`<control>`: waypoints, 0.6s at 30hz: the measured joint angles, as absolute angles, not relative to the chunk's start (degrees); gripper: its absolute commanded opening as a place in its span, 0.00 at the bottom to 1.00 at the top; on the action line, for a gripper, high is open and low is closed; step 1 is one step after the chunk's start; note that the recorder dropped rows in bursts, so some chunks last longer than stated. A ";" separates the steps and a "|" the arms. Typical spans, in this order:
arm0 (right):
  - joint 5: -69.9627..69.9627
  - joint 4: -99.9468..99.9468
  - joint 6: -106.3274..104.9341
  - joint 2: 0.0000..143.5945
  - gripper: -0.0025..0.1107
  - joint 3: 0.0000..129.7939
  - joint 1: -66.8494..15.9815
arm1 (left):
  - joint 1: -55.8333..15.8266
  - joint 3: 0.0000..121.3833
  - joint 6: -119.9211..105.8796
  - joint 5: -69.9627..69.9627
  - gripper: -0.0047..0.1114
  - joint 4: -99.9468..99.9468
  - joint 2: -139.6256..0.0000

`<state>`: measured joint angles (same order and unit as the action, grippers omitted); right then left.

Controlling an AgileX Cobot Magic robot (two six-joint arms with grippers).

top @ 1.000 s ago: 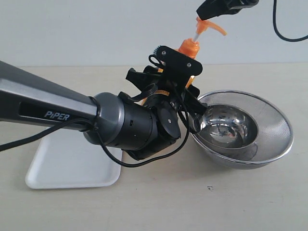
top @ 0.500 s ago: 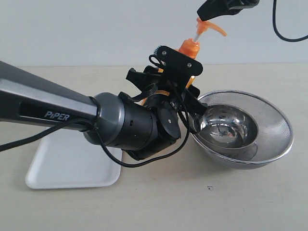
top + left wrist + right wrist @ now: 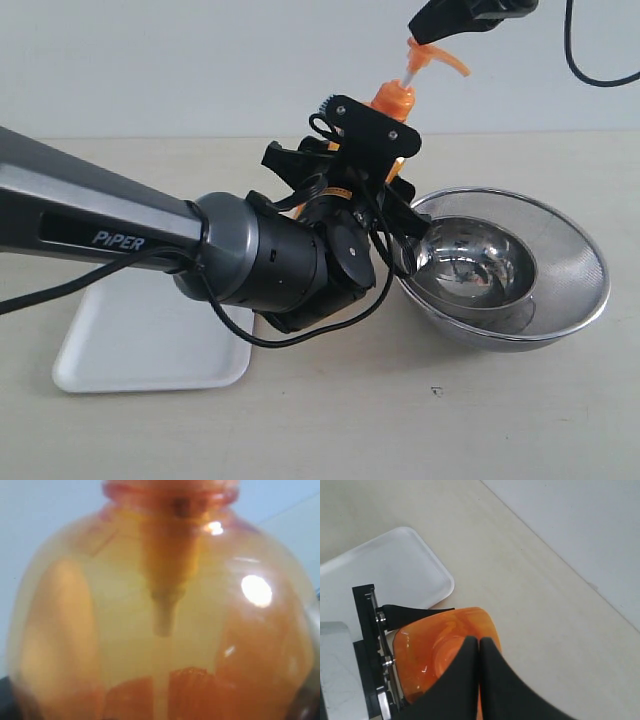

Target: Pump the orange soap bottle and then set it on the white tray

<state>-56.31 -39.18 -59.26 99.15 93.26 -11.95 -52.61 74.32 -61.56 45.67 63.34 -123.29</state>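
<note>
Left claw [image 3: 372, 150] clamped on the orange soap bottle [image 3: 392, 100]; right claw [image 3: 479, 647] shut, tips together on the pump head [image 3: 432, 55].
White tray [image 3: 130, 350] lies on the table [image 3: 300, 430] at left, under the left arm [image 3: 90, 215], awaiting the bottle. Bottle held aloft at centre, judged to brace it for a press from above. Spout [image 3: 458, 65] faces the steel bowl [image 3: 575, 300] at right, presumably to catch soap.

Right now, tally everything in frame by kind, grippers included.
orange soap bottle: 1
white tray: 1
steel bowls: 2 (small steel bowl nested in wide mesh-look bowl)
grippers: 2 (left gripper clamped on the bottle, right gripper shut, at the pump head)
Total: 6
</note>
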 measured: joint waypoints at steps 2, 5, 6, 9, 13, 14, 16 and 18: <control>-56.42 -39.18 -59.26 99.25 0.02 93.36 -11.95 | -52.61 74.32 -61.56 45.67 0.08 63.34 -123.29; -56.53 -39.18 -59.26 99.25 0.02 93.36 -11.95 | -52.61 74.32 -61.56 45.67 0.08 63.34 -123.29; -56.63 -39.18 -59.26 99.25 0.02 93.36 -11.95 | -52.61 74.32 -61.56 45.67 0.08 63.34 -123.29; -56.63 -39.18 -59.26 99.25 0.02 93.36 -11.95 | -52.61 74.32 -61.56 45.67 0.08 63.34 -123.29; -56.63 -39.18 -59.26 99.25 0.02 93.36 -11.95 | -52.61 74.32 -61.56 45.67 0.08 63.34 -123.29; -56.63 -39.18 -59.26 99.25 0.02 93.36 -11.95 | -52.61 74.32 -61.56 45.67 0.08 63.34 -123.29; -56.72 -39.18 -59.26 99.25 0.02 93.36 -11.95 | -52.61 74.32 -61.56 45.67 0.08 63.34 -123.29; -56.72 -39.18 -59.26 99.25 0.02 93.39 -11.95 | -52.61 74.32 -61.56 45.67 0.08 63.34 -123.29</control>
